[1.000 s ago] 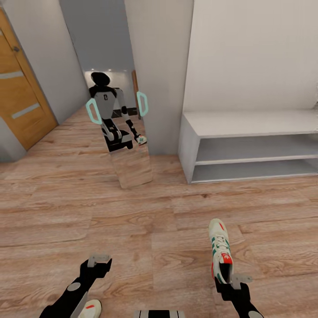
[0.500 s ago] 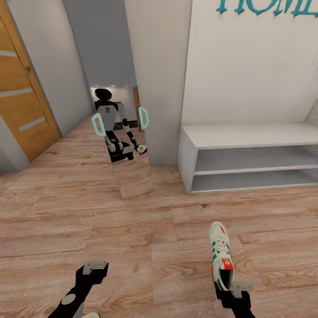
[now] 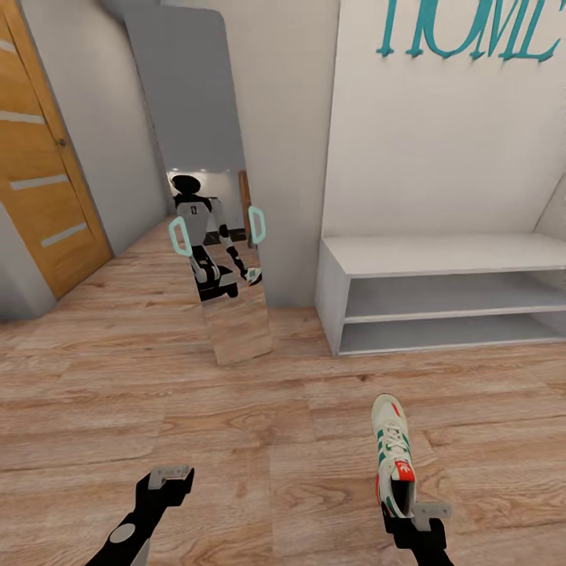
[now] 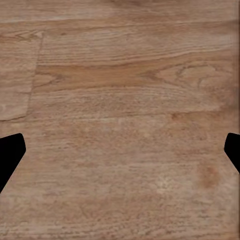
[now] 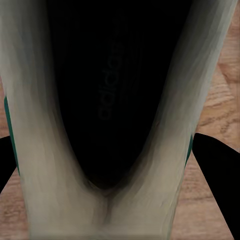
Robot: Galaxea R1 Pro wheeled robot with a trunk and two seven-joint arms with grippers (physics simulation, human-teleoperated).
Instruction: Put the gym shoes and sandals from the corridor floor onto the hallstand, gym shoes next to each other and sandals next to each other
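One gym shoe [image 3: 391, 446], cream-white with green stripes and a red-orange tongue label, points its toe away from me over the corridor floor [image 3: 259, 409]. My right gripper [image 3: 414, 512] is shut on the shoe's heel collar. In the right wrist view the gym shoe [image 5: 40, 150] shows its dark inside between the black fingers [image 5: 215, 160]. My left gripper [image 3: 171, 476] hangs open over bare planks, and the left wrist view shows wood floor [image 4: 120, 110] between its spread fingertips [image 4: 10, 150]. The sandals are out of view.
A low pale hallstand [image 3: 440, 255] with two open shelves stands against the wall ahead right, under teal "HOME" letters [image 3: 464, 31]. A leaning mirror [image 3: 212, 236] ahead reflects me. A wooden door [image 3: 39, 181] is at the left.
The head camera has tilted up, so the wall letters came into view and the picture slid down. The second shoe by my left arm left the frame. Both grippers keep their states.
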